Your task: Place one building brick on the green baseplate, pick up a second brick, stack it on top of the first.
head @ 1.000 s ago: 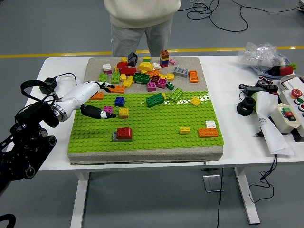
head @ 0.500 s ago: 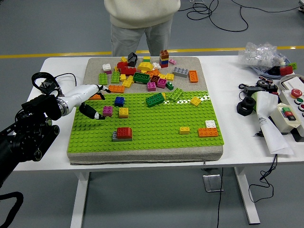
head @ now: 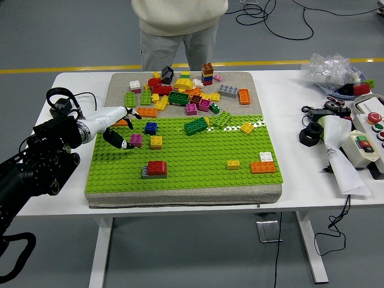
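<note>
A red brick (head: 157, 167) sits stacked on a grey brick (head: 146, 174) at the front left of the green baseplate (head: 198, 162). My left hand (head: 120, 129) hovers at the baseplate's left edge, fingers spread and holding nothing, just left of a magenta brick (head: 137, 140) and a yellow brick (head: 156, 141). A blue brick (head: 151, 127) lies just behind them. My right arm does not show in the head view.
A heap of loose bricks (head: 186, 93) covers the grey mat behind the baseplate. More bricks lie on the plate: green (head: 195, 126), yellow (head: 233, 164), orange (head: 263, 167). A person (head: 179, 27) stands at the far side. Cables, a control box (head: 363, 147) and paper lie at the right.
My left hand has drawn back to the left and slightly away from the magenta brick, and the arm has swung further in over the table. The bricks have not moved.
</note>
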Tool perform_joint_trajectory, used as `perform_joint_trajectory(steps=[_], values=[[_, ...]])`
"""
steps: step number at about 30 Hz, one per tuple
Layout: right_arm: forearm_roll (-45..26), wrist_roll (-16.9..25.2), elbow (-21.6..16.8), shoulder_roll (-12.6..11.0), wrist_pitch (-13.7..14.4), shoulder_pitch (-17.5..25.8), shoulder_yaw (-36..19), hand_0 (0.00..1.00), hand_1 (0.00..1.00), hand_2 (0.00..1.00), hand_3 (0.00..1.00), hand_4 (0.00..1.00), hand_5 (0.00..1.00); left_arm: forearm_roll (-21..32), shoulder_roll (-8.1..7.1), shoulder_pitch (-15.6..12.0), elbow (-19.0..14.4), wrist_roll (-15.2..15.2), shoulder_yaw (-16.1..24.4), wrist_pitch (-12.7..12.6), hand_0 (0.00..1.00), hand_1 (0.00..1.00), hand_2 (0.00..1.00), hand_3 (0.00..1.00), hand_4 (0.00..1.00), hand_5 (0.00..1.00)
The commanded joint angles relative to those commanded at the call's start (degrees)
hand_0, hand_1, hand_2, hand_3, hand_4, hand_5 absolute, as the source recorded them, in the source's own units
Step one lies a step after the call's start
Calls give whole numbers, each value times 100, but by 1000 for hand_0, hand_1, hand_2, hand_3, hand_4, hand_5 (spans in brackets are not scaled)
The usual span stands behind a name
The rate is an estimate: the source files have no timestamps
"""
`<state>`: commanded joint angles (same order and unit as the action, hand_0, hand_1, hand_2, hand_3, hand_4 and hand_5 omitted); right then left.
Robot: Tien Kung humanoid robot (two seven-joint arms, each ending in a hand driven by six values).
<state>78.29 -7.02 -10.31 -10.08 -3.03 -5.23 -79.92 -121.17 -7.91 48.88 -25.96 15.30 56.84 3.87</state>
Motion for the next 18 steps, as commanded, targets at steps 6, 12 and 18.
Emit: perform_joint_trajectory(steps=[6,12,18], values=[[-28,0,0,-3,7,-12,10,760,686,729,696,948,687,62,15,29,72,95,-177,-71,850,751,620,725,901,94],[-60,1,0,9,9,-15,28,760,687,729,696,948,687,112,27,76,157,152,-437,-148,853,752,668,710,909,107],[-76,1,0,15,9,-15,39,760,686,729,697,948,687,182,20,149,242,173,-600,-223,855,758,691,711,916,114]])
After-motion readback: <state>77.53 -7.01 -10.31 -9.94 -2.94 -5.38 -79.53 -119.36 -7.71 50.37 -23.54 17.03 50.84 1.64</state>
